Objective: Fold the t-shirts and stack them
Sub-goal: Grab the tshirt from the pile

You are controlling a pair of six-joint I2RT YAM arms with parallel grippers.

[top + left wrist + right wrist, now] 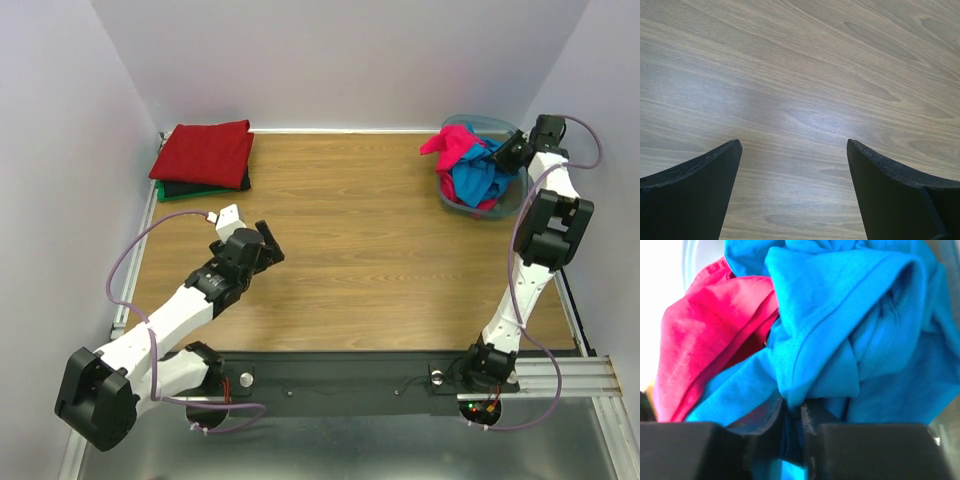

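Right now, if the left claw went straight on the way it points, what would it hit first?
Most likely the bare wooden table. The open left gripper faces nothing but wood, though how far off is unclear.

Top camera sits high behind the arm bases, looking down over the wooden table (380,250). Left wrist camera hangs close over that table's bare wood, peering past the left gripper (794,147). Right wrist camera is jammed right against the bright blue t-shirt (840,330) and magenta-pink t-shirt (705,340), the bundle the top view shows at the table's far right corner.
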